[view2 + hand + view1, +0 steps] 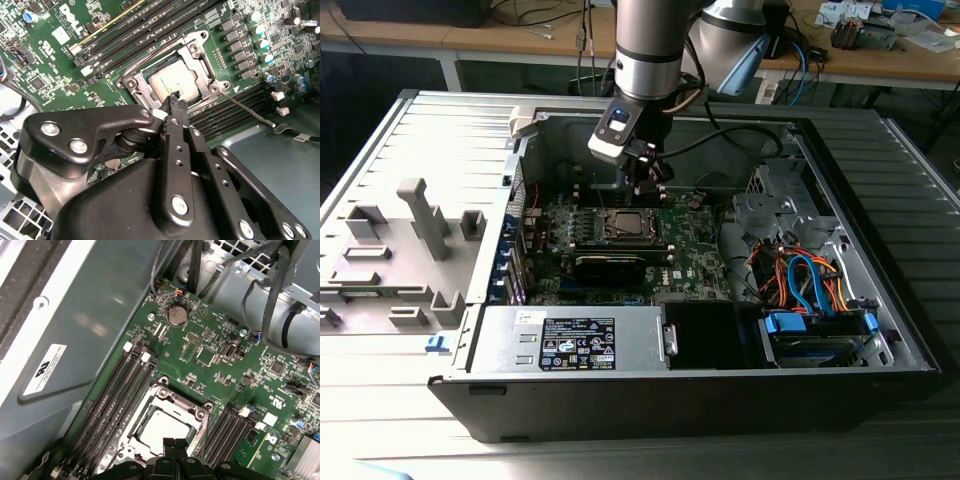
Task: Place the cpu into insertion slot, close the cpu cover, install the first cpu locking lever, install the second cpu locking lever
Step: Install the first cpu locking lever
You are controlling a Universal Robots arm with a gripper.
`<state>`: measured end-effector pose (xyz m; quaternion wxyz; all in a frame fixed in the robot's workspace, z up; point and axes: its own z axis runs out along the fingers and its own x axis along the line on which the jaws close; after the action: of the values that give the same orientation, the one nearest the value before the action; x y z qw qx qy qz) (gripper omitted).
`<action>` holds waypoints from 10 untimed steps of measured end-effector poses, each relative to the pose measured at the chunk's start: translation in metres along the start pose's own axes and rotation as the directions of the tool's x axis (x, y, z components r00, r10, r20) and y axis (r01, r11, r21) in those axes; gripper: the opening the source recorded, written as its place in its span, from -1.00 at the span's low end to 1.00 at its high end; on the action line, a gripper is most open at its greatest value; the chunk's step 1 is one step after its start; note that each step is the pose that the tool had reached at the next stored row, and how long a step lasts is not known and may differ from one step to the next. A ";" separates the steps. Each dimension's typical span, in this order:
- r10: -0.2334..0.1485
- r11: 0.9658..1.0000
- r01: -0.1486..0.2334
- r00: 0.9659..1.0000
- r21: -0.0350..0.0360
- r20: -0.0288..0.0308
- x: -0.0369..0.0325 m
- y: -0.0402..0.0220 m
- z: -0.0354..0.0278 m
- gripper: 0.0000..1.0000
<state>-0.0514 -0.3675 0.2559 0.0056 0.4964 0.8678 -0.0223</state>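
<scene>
Scanning the exterior view from its left, a grey plastic fixture (pixel 405 250) sits on the tabletop (pixel 920 200) beside the open computer case (pixel 880 330), and the green motherboard (pixel 695 265) lies flat inside it with the insertion slot (pixel 625 224) near its middle. Above the slot's far edge hangs the claw (pixel 650 188) on the arm. In the second wrist view the claw (pixel 175 100) has its fingers pressed together, tips right at the near rim of the socket, with nothing visibly held between them. The cpu (pixel 172 82) already lies in the slot, its silvery top showing through the window of the cpu cover (pixel 196 54), which appears to be folded down flat around it; the first wrist view shows the same chip (pixel 167 426) framed by the cover (pixel 172 392), with a round coin battery (pixel 176 315) further up the board. To the second wrist view's right a thin locking lever (pixel 247 108) sticks out from the socket corner across the memory slots, seemingly not yet latched. That lever looks like stiff, springy wire: light, narrow and slippery, best pushed or hooked near its free end for leverage. The chip itself is light but fragile and is better left untouched.
</scene>
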 end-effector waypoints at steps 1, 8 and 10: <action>-0.004 1.000 0.004 1.000 0.000 0.000 0.0000 0.0000 0.0000 -0.79; -0.043 0.999 0.043 0.999 -0.001 0.001 0.0000 0.0000 0.0000 -0.79; -0.054 0.999 0.054 0.999 -0.002 0.002 0.0000 0.0000 0.0000 -0.79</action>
<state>-0.0514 -0.3675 0.2559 0.0062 0.4727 0.8809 -0.0221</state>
